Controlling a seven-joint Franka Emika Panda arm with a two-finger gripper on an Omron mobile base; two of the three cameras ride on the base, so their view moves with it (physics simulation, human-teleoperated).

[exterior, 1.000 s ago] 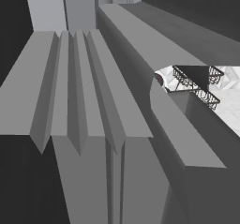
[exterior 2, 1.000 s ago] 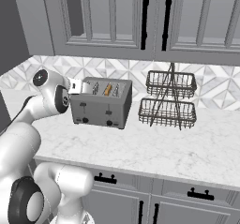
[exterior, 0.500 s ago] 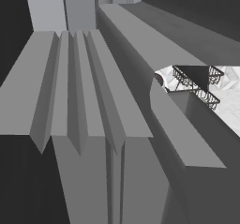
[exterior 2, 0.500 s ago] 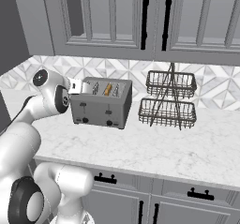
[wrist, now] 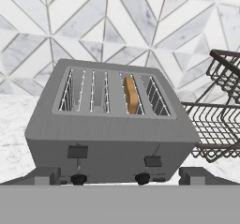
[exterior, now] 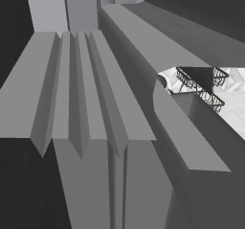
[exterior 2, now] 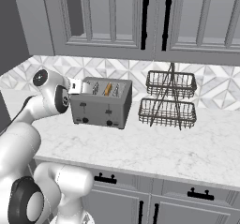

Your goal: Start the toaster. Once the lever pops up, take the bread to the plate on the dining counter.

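Observation:
A grey toaster (exterior 2: 101, 107) (wrist: 110, 134) with several slots stands on the marble worktop by the tiled wall. The bread (wrist: 131, 95) (exterior 2: 108, 88), a tan slice, stands upright in a slot on the toaster's right half. Two dark levers, the left lever (wrist: 77, 152) and the right lever (wrist: 153, 161), sit on the front face above two round knobs. My gripper (wrist: 120, 177) (exterior 2: 78, 85) hovers at the toaster's upper left end, open, its fingertips (wrist: 44, 176) wide apart with nothing between them. The plate and the dining counter are out of view.
A two-tier dark wire basket rack (exterior 2: 168, 99) (wrist: 220, 115) (exterior: 201, 86) stands just right of the toaster. Grey wall cabinets (exterior 2: 140, 19) hang close above. White marble worktop (exterior 2: 154, 148) lies in front, with drawers below. Grey cabinet panels (exterior: 86, 103) crowd the left base view.

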